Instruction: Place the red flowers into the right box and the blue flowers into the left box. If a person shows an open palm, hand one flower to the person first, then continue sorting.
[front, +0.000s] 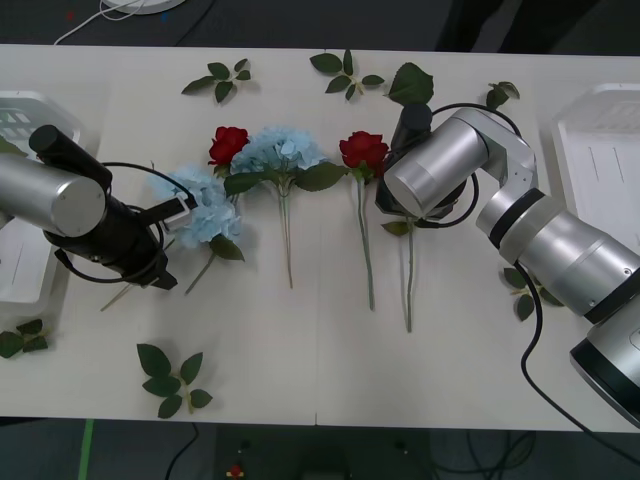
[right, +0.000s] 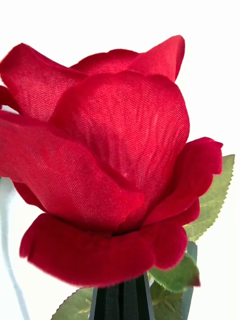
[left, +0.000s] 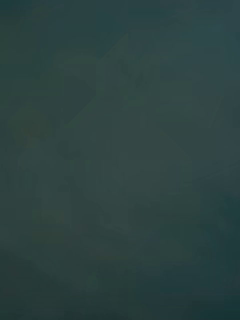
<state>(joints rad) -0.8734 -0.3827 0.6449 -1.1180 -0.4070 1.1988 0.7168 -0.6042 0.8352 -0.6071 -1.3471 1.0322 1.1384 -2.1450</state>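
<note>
Your right gripper (right: 122, 300) has its black fingers together on a red rose (right: 107, 165), mid-table, apart from the right box (front: 605, 160). Your left gripper (front: 180, 212) is at a blue hydrangea (front: 205, 205); I cannot tell its fingers

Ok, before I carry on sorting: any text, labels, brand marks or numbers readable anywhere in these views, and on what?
None can be read.
Left box: faint marks at its slotted end, too small to read.
Right box: no lettering to make out.
Red rose at the right end effector: no tag.
</note>
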